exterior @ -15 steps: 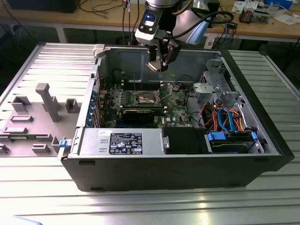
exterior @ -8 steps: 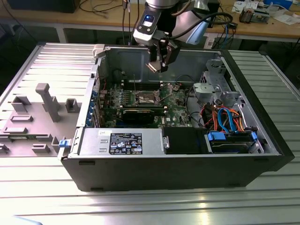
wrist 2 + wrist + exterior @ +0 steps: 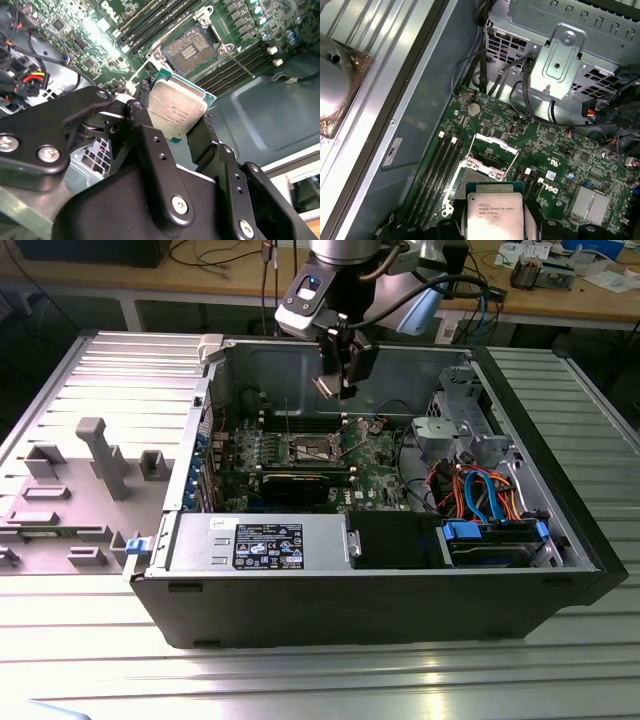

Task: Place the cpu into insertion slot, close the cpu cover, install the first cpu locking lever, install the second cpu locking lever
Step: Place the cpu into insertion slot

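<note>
My gripper (image 3: 338, 383) hangs inside the open computer case, above the motherboard. It is shut on the cpu (image 3: 177, 109), a small square chip with a silver-grey top, pinched at two opposite edges by the black fingers (image 3: 144, 116). In the first wrist view the cpu (image 3: 494, 218) sits well above the insertion slot (image 3: 479, 173), not touching it. The slot (image 3: 192, 46) lies bare, its dark centre and silver rim showing. The cpu cover (image 3: 496, 142) stands tilted up at the slot's far side. In the exterior view the slot (image 3: 311, 449) is below and slightly to the left of the gripper.
Long memory slots (image 3: 235, 65) flank the socket on both sides. A black graphics card (image 3: 300, 483) lies in front of it. A metal drive cage (image 3: 455, 425) and coloured cables (image 3: 480, 490) fill the exterior view's right. The power supply (image 3: 260, 543) sits at the front, and a grey fixture (image 3: 95, 475) is outside the case.
</note>
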